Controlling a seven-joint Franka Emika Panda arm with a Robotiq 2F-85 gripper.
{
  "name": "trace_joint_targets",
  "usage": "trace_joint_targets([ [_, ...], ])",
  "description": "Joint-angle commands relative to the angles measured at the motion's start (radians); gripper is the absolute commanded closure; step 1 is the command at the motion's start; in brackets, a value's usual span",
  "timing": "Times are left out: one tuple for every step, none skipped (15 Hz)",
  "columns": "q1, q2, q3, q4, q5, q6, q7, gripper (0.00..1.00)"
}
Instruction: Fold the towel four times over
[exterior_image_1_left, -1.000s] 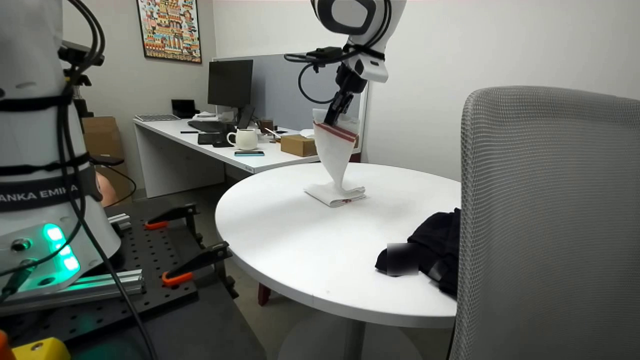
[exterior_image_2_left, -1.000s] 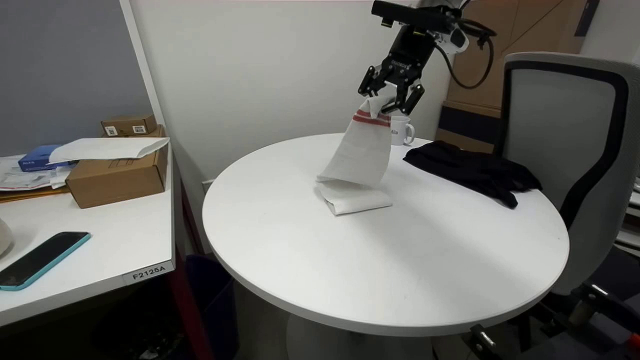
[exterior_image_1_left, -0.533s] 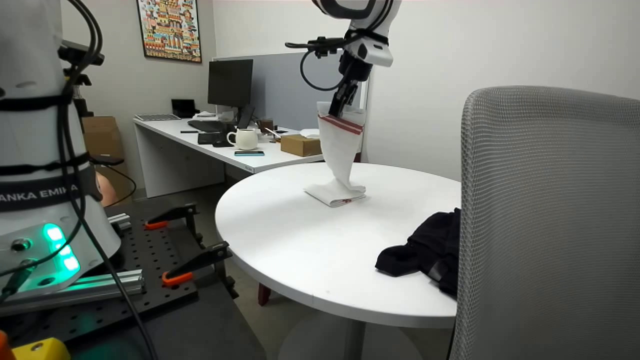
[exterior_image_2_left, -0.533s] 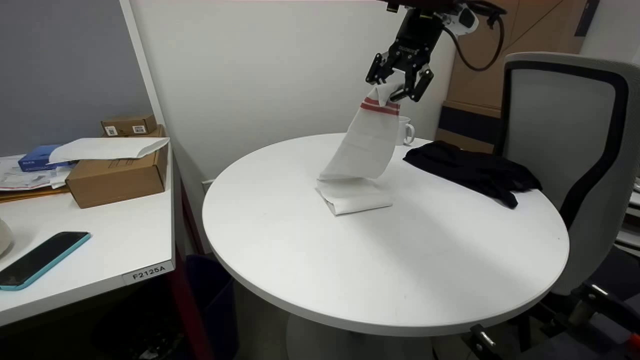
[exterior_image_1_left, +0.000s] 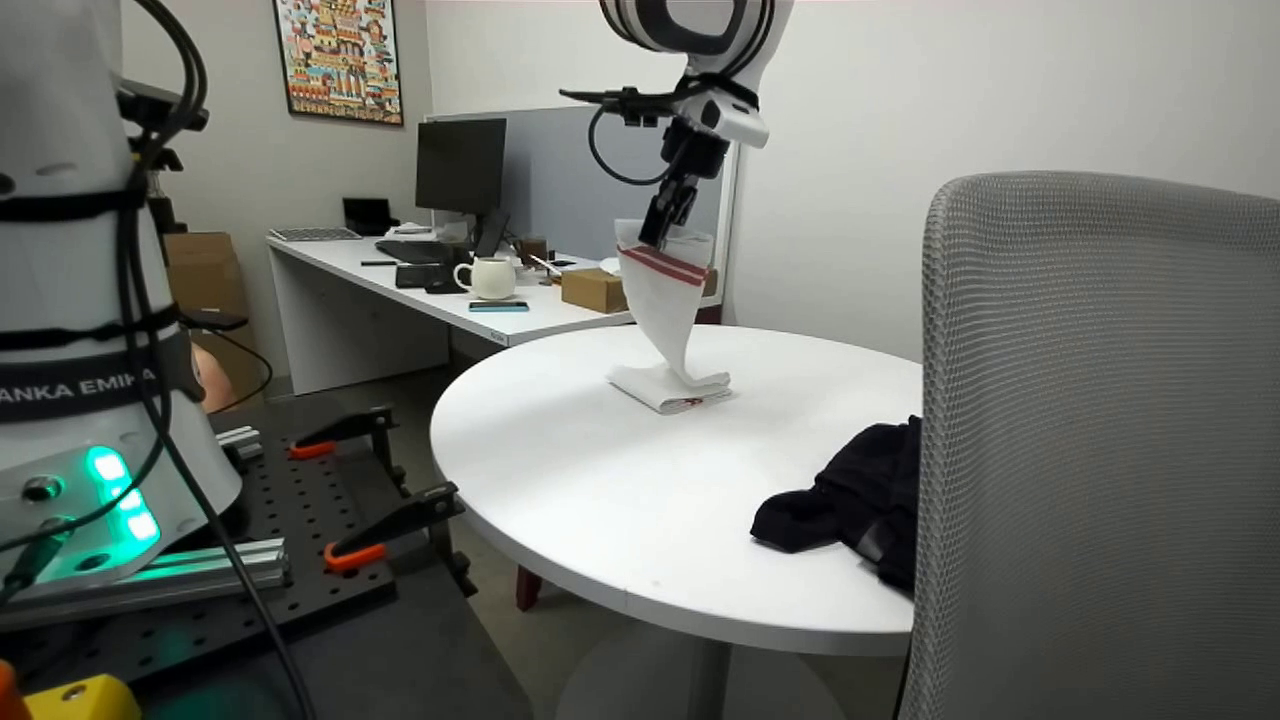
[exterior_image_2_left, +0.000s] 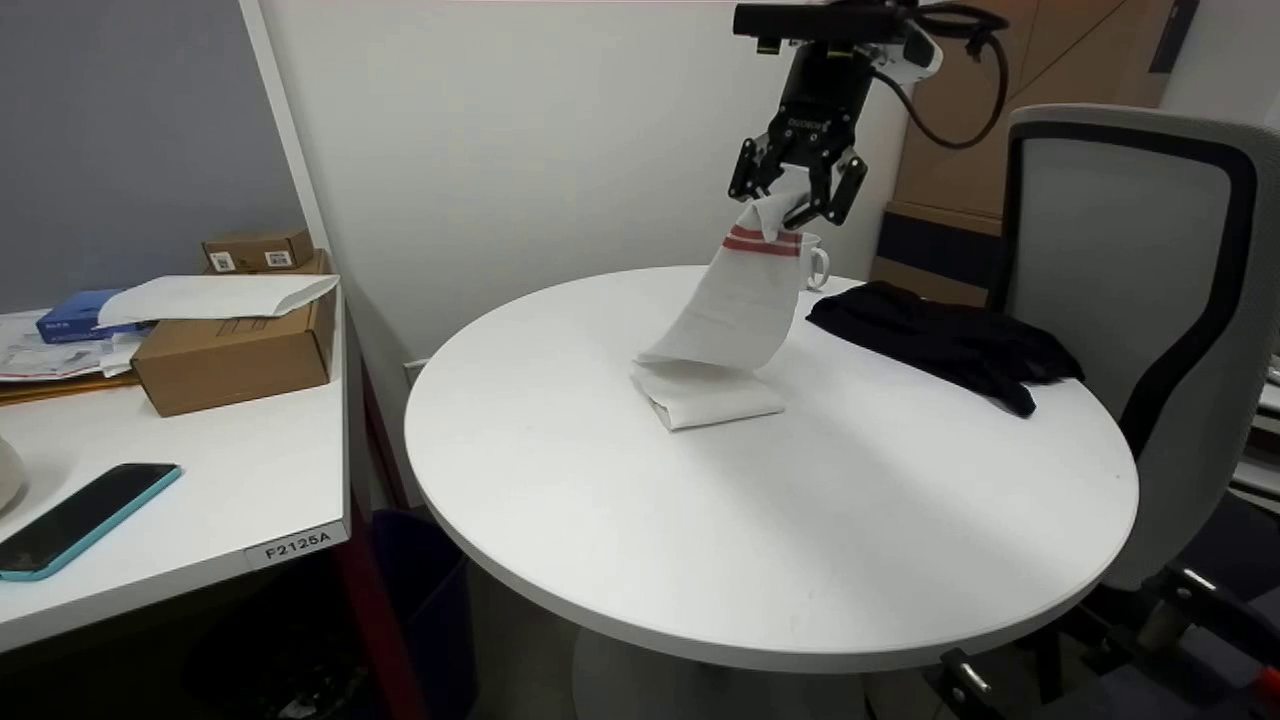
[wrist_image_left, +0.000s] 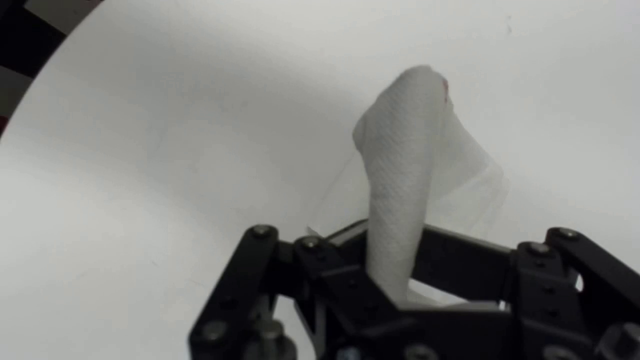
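On the round white counter (exterior_image_2_left: 800, 540), a dark cloth (exterior_image_2_left: 940, 338) lies crumpled apart from the towel (exterior_image_2_left: 735, 305), near the grey chair (exterior_image_2_left: 1110, 230). In an exterior view a white mug (exterior_image_2_left: 808, 260) stands behind the hanging part of the towel, which hides some of it. The chair's tall back covers a stretch of the counter's rim and part of the dark cloth in an exterior view. Beside the counter is a white desk (exterior_image_2_left: 240, 450) with a cardboard box (exterior_image_2_left: 260, 365) and a phone (exterior_image_2_left: 90, 515) on it; a cream cup (exterior_image_1_left: 490, 280) sits just beside the phone, and a monitor (exterior_image_1_left: 460, 165) stands farther along. The arm (exterior_image_1_left: 738, 115) reaches over the counter from the top edge of both exterior views, its wrist bent so that the tool (wrist_image_left: 395, 250) slants downward, well above the surface. The tool is clamped on the towel at its striped end, and in the wrist view the gathered cloth runs between the two fingers (wrist_image_left: 465, 262). From there the towel hangs down at a slant, red stripes just under the tool, its lower part lying folded on the counter.
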Motion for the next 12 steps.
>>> trace_joint_targets([
  [0.026, 0.050, 0.007, 0.024, -0.067, -0.073, 0.050, 1.00],
  [0.033, 0.061, 0.008, 0.019, -0.086, -0.088, 0.060, 1.00],
  [0.039, 0.071, 0.009, 0.019, -0.100, -0.102, 0.066, 1.00],
  [0.043, 0.077, 0.008, 0.017, -0.111, -0.115, 0.071, 1.00],
  [0.047, 0.082, 0.006, 0.020, -0.121, -0.126, 0.077, 1.00],
  [0.047, 0.081, 0.004, 0.019, -0.126, -0.131, 0.078, 1.00],
  [0.047, 0.079, 0.002, 0.020, -0.130, -0.134, 0.081, 1.00],
  [0.044, 0.073, 0.000, 0.022, -0.131, -0.136, 0.084, 1.00],
  [0.041, 0.063, -0.003, 0.024, -0.127, -0.131, 0.085, 1.00],
  [0.038, 0.056, -0.006, 0.029, -0.124, -0.128, 0.085, 1.00],
  [0.033, 0.046, -0.010, 0.035, -0.121, -0.124, 0.086, 1.00],
  [0.029, 0.037, -0.014, 0.043, -0.118, -0.124, 0.089, 1.00],
])
